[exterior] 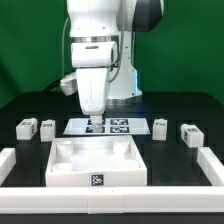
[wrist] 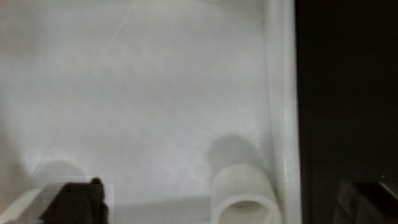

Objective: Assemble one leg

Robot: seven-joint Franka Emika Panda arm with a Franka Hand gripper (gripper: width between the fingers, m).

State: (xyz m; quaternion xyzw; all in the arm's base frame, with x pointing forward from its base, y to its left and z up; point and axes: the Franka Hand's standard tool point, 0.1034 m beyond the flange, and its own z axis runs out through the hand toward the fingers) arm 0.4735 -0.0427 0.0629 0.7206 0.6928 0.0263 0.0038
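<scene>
Four stubby white legs with tags stand on the black table: two on the exterior view's left (exterior: pixel 27 127) (exterior: pixel 47 127) and two on the right (exterior: pixel 160 127) (exterior: pixel 189 133). The large white panel (exterior: pixel 70 160) lies in front of them. My gripper (exterior: pixel 95 120) hangs over the panel's far edge, between the leg pairs, open and empty. In the wrist view the gripper (wrist: pixel 228 205) has dark fingertips (wrist: pixel 75 203) spread wide, one over the panel's white surface (wrist: pixel 143 100) and one over the black table. A round corner socket (wrist: pixel 244 200) sits between the fingertips. No leg shows in the wrist view.
The marker board (exterior: pixel 118 126) lies flat behind the panel, under the arm. Low white rails border the table at the exterior view's left (exterior: pixel 10 165), right (exterior: pixel 212 165) and along the front.
</scene>
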